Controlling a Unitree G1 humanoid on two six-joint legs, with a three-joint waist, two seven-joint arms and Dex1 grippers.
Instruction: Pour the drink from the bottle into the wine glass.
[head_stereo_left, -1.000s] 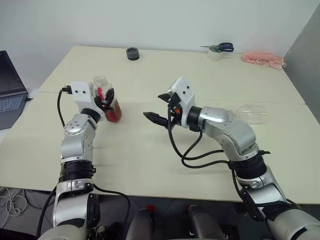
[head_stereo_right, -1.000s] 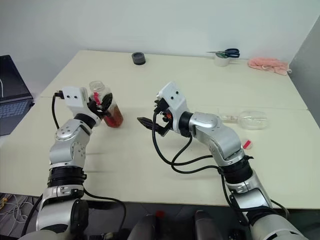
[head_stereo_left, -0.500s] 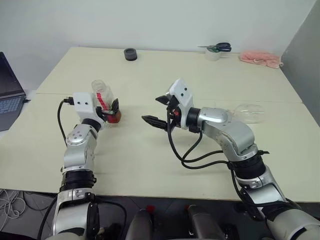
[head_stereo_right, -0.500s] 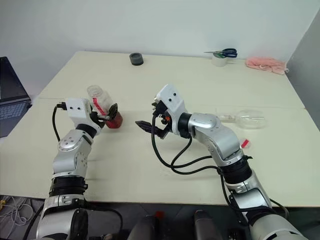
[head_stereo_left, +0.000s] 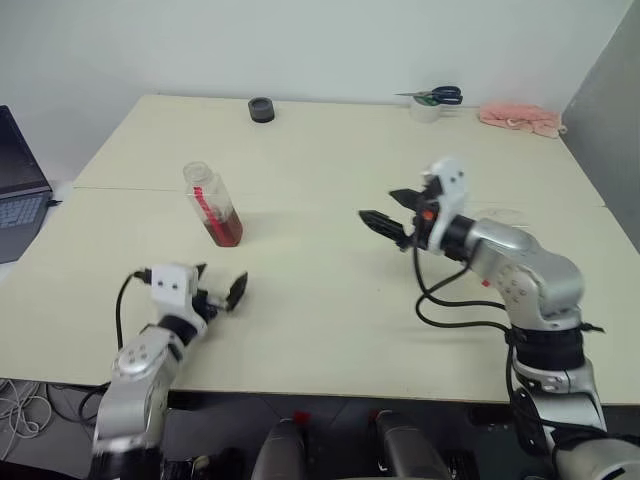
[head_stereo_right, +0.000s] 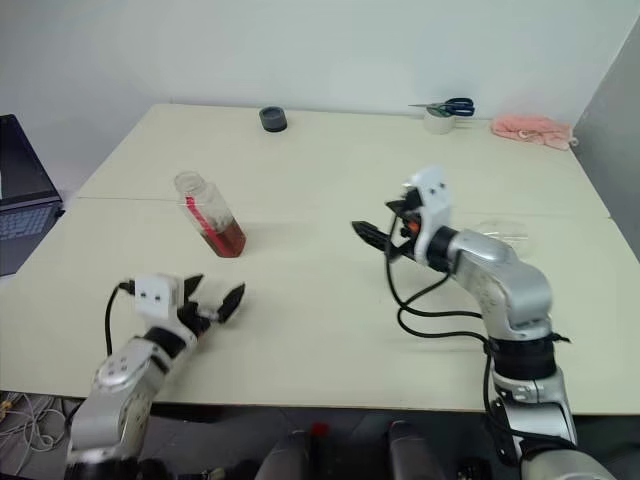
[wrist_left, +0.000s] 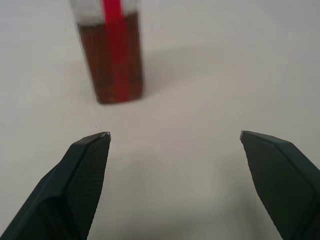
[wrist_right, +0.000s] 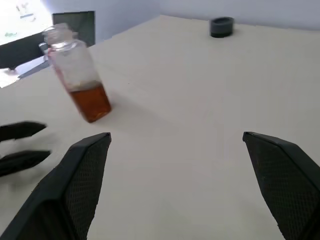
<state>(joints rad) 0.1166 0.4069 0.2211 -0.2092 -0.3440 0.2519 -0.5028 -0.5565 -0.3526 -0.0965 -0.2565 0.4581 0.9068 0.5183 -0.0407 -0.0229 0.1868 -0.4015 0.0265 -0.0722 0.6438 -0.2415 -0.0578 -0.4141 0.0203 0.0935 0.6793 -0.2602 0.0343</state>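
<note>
Since the earlier frame the left gripper has let go of the bottle and dropped back toward the table's near edge, while the right gripper has swung out to the robot's right. Both now stand wide open and empty. The bottle stands alone on the cream table, ahead of the left gripper and well apart from it, and off to the left of the right gripper. It is clear plastic with a red label strip, uncapped, and the amber drink fills roughly its lower half. Its long axis is upright, mouth up. The wine glass shows only partly, just behind the right arm. Farther back lie a dark cap, scissors and a pink cloth.
</note>
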